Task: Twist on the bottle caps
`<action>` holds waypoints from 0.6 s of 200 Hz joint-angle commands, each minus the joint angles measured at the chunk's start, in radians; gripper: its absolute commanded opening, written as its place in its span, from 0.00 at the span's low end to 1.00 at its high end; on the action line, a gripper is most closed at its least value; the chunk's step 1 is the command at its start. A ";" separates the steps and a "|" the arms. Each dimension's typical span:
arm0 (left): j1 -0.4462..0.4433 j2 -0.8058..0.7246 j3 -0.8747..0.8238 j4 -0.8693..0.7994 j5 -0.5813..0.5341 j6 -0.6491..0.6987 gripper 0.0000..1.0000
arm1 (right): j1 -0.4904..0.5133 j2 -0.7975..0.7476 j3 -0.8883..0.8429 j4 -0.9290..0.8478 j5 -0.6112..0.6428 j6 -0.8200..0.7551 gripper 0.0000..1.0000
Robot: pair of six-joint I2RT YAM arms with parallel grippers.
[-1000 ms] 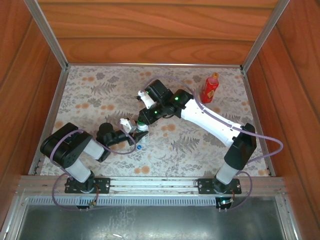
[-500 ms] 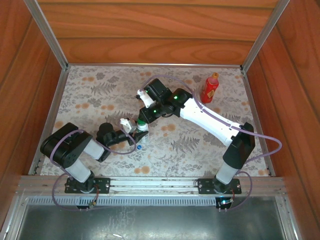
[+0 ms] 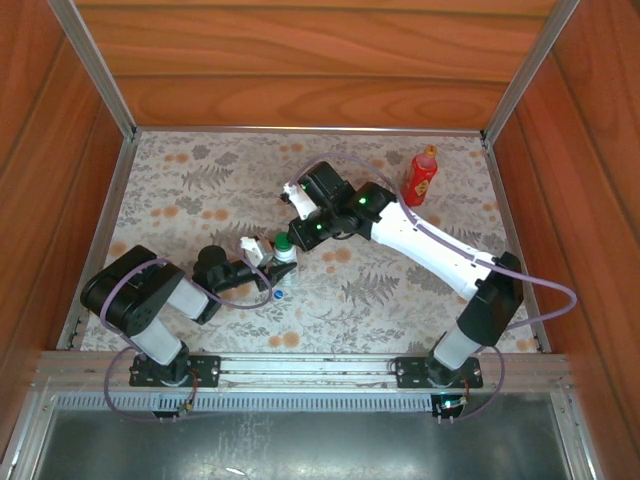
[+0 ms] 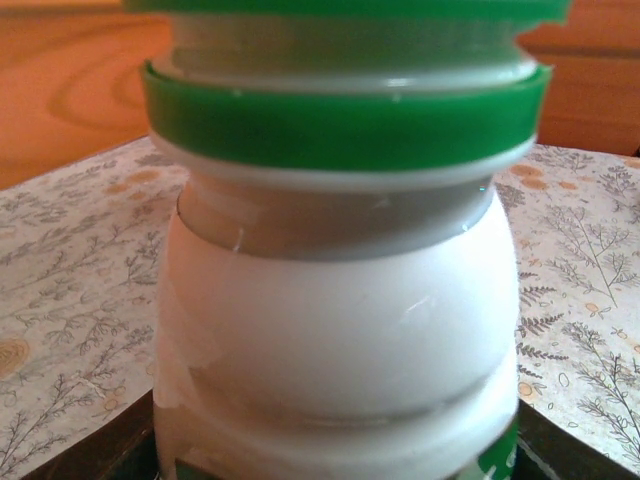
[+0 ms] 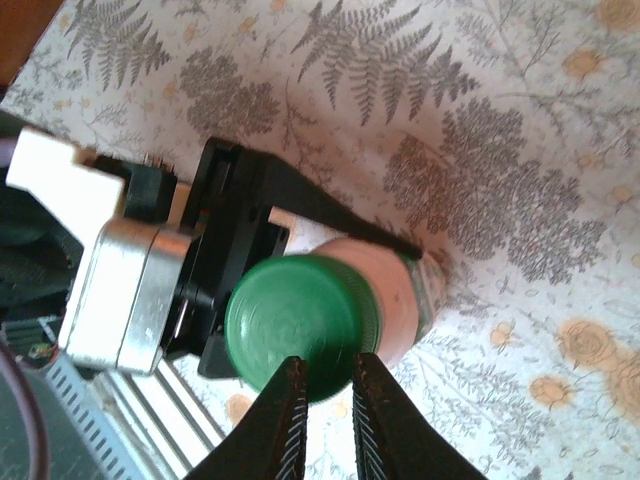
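- Covering your table [image 3: 190, 180] is fern-print cloth, wooden walls [image 3: 300, 60] around.
- Your left gripper [image 3: 281, 263] clamps the white bottle [image 4: 340, 330] mid-table, green cap [image 5: 295, 320] on.
- Your right gripper [image 5: 327, 364] has its fingers together at the cap's edge.
- Left wrist view cuts off the bottle's base.

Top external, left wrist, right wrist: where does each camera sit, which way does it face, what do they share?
Top external: above and behind the bases, looking down at the table; both arms show, the left gripper holding the white bottle.
Left wrist: looks level at that bottle's neck and green cap; its fingers dark in the bottom corners.
Right wrist: looks down onto the cap; the right gripper shut at the bottom edge.
Shared: all three see the bottle and cap.
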 commanded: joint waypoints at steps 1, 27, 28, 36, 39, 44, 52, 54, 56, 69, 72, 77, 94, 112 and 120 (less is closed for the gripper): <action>-0.009 0.019 0.005 -0.043 0.019 0.000 0.57 | 0.005 -0.032 -0.027 -0.010 -0.079 0.025 0.20; -0.010 0.020 0.008 -0.044 0.021 0.001 0.57 | 0.003 -0.063 -0.048 0.025 -0.079 0.037 0.19; -0.009 0.020 0.007 -0.044 0.020 0.001 0.57 | 0.003 -0.063 -0.048 0.026 -0.077 0.037 0.20; -0.010 0.020 0.006 -0.044 0.023 0.001 0.57 | 0.001 -0.068 -0.048 0.032 -0.063 0.037 0.20; -0.009 0.020 0.006 -0.044 0.023 0.001 0.57 | -0.001 -0.068 -0.047 0.034 -0.058 0.037 0.20; -0.009 0.020 0.006 -0.044 0.022 0.001 0.57 | -0.005 -0.070 -0.044 0.038 -0.051 0.037 0.22; -0.009 0.018 0.006 -0.044 0.023 -0.001 0.57 | -0.012 -0.069 -0.046 0.052 -0.045 0.039 0.26; -0.009 0.018 0.006 -0.044 0.023 -0.001 0.57 | -0.015 -0.067 -0.046 0.056 -0.045 0.040 0.27; -0.009 0.019 0.006 -0.044 0.023 -0.001 0.57 | -0.017 -0.066 -0.045 0.059 -0.045 0.041 0.28; -0.009 0.017 0.005 -0.043 0.023 -0.001 0.57 | -0.032 -0.050 -0.034 0.070 -0.053 0.040 0.31; -0.010 0.017 0.005 -0.044 0.022 -0.001 0.57 | -0.036 -0.046 -0.030 0.070 -0.057 0.039 0.31; -0.010 0.018 0.005 -0.044 0.022 -0.001 0.57 | -0.040 -0.035 -0.021 0.070 -0.063 0.035 0.31; -0.009 0.018 0.005 -0.045 0.023 0.001 0.57 | -0.051 0.000 0.016 0.061 -0.073 0.015 0.31; -0.010 0.017 0.005 -0.045 0.022 0.001 0.57 | -0.061 0.033 0.054 0.043 -0.089 -0.005 0.31; -0.009 0.016 0.005 -0.045 0.022 0.000 0.57 | -0.064 0.063 0.069 0.032 -0.100 -0.014 0.32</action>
